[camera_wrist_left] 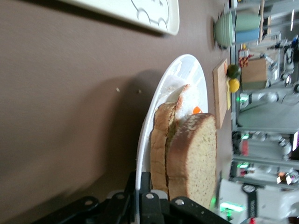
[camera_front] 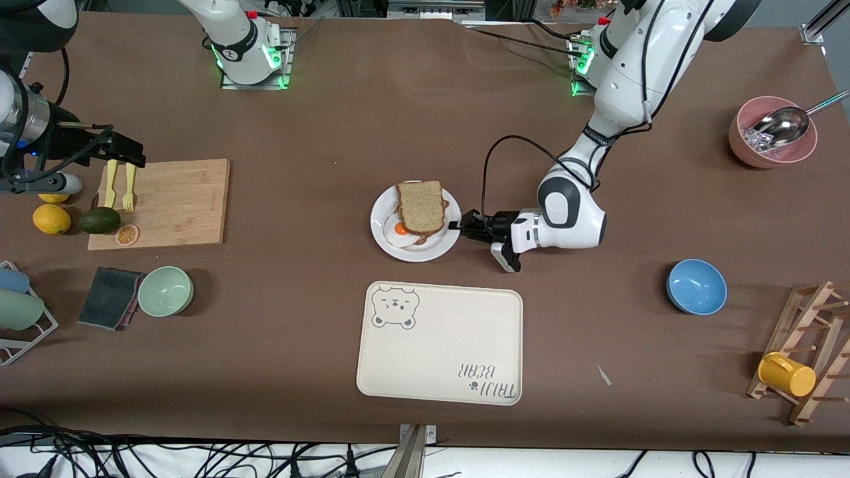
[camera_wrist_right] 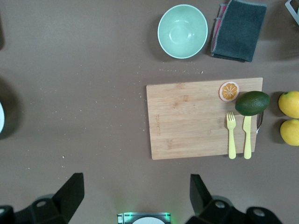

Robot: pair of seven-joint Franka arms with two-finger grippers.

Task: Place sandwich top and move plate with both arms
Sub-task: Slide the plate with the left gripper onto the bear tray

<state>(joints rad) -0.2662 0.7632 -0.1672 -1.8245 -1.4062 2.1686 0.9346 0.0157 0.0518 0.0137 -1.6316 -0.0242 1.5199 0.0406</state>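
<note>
The white plate (camera_front: 383, 221) sits mid-table. On it lies the sandwich: the speckled tan sandwich top (camera_front: 421, 206) rests over a fried egg (camera_front: 400, 232) and a lower bread slice. My left gripper (camera_front: 457, 226) is at the plate's rim toward the left arm's end and is shut on it. In the left wrist view its fingers (camera_wrist_left: 142, 179) pinch the plate's rim (camera_wrist_left: 182, 74), with the sandwich top (camera_wrist_left: 196, 154) just above. My right gripper (camera_front: 129, 151) is open and empty, high over the wooden cutting board (camera_front: 179, 202); its spread fingers (camera_wrist_right: 70, 193) show in the right wrist view.
The cream bear tray (camera_front: 439, 342) lies nearer the camera than the plate. A green bowl (camera_front: 165, 291) and a grey cloth (camera_front: 109, 297) sit by the board. A blue bowl (camera_front: 696, 286), a pink bowl (camera_front: 772, 141) and a mug rack (camera_front: 797, 372) are at the left arm's end.
</note>
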